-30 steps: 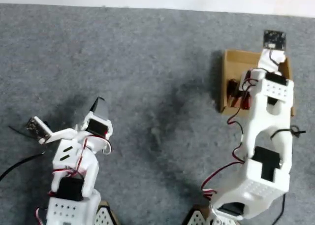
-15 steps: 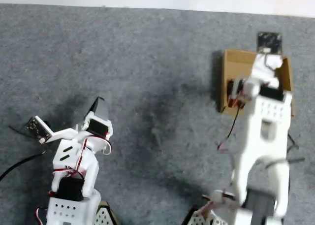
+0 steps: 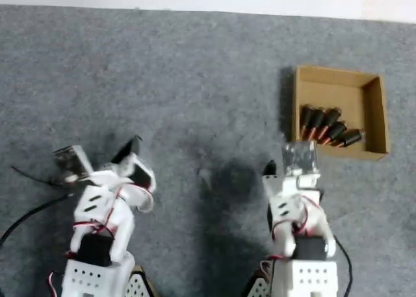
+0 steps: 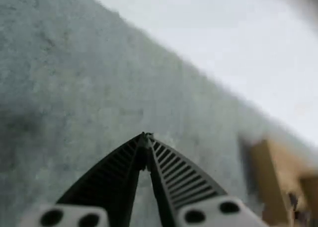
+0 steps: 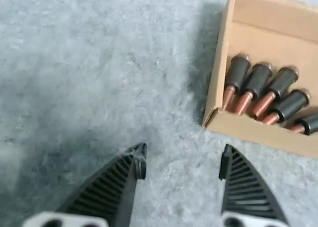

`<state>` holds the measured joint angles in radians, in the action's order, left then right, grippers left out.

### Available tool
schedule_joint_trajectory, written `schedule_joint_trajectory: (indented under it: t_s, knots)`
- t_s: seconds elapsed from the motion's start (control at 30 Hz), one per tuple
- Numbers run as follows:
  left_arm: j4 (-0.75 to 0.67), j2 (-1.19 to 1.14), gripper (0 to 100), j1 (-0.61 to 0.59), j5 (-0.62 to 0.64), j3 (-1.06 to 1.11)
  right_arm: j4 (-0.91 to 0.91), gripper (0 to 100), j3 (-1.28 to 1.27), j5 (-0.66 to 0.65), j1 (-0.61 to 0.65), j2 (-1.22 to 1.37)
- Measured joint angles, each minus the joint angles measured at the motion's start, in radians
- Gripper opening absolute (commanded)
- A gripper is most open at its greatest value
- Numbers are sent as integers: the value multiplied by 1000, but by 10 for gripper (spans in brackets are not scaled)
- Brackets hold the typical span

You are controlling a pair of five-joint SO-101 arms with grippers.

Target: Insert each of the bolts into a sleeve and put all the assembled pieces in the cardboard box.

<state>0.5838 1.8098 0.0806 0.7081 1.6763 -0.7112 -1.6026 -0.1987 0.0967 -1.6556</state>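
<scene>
Since all five sleeved bolts (image 5: 280,83) lie side by side inside the box (image 5: 268,40), I judge the job done and carry nothing. My right gripper (image 5: 183,160) hangs just outside the box, fingers spread and empty. My left gripper (image 4: 147,140) rests well away from the box, fingers pressed together.

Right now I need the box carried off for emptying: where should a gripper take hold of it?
Probably the cardboard box's far wall, from above, one finger each side: it is thin and upright, with bare floor beside it; the assembled pieces lie toward the near wall.
</scene>
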Motion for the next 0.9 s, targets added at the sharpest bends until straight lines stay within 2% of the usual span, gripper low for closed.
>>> schedule_joint_trajectory:
  t_s: [0.1,0.17,0.33,0.6,0.9]
  knots:
    - [147,0,7,106,-107,0,-72,211,-64,0,5,-137]
    - [264,0,7,140,-196,0,-98,211,-68,2,5,-127]
    - [446,0,7,133,-350,0,-144,211,-68,2,3,-124]
    - [707,0,7,133,-491,0,-474,211,-68,2,3,-124]
    - [738,0,7,133,-503,0,-496,211,-68,2,3,-124]
